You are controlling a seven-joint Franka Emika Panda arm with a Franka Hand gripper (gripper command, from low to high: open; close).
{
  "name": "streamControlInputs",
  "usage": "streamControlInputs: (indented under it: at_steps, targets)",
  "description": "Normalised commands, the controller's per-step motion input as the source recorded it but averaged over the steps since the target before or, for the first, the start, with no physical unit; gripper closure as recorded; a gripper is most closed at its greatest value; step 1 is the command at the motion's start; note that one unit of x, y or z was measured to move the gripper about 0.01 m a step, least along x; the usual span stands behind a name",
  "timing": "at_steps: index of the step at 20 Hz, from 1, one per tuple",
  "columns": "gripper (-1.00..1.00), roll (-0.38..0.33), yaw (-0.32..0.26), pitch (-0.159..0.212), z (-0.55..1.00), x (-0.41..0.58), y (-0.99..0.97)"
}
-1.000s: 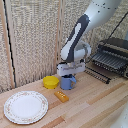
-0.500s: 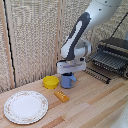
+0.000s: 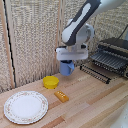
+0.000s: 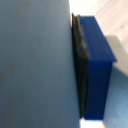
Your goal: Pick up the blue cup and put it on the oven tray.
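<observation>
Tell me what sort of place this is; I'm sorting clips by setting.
Probably a mock kitchen set up for robot trials: a toaster oven with its oven tray pulled out, a patterned plate and yellow bowl on a wooden table, and the gripper holding the blue cup.

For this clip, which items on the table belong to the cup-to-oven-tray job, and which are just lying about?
Part of the job:
- blue cup, lifted off the table in the gripper
- oven tray, sticking out of the toaster oven

Just lying about:
- yellow bowl
- small orange block
- patterned white plate
</observation>
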Motion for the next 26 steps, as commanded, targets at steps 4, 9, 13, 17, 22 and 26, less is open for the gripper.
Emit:
streamControlInputs:
  at_steps: [4,9,13,17,22,26]
  targets:
    - [1.0,-0.101,-0.278,0.047,0.77,0.392,-0.13]
    - [1.0,-0.043,-0.264,0.084,0.77,0.379,-0.27]
    - [1.0,-0.006,-0.259,0.071,0.61,0.306,-0.37]
    - [1.0,0.0,-0.221,0.044,0.36,0.144,-0.54]
    - [1.0,0.0,-0.165,0.013,0.22,0.122,-0.71]
    - [1.0,0.0,-0.132,0.032,0.23,0.075,-0.82]
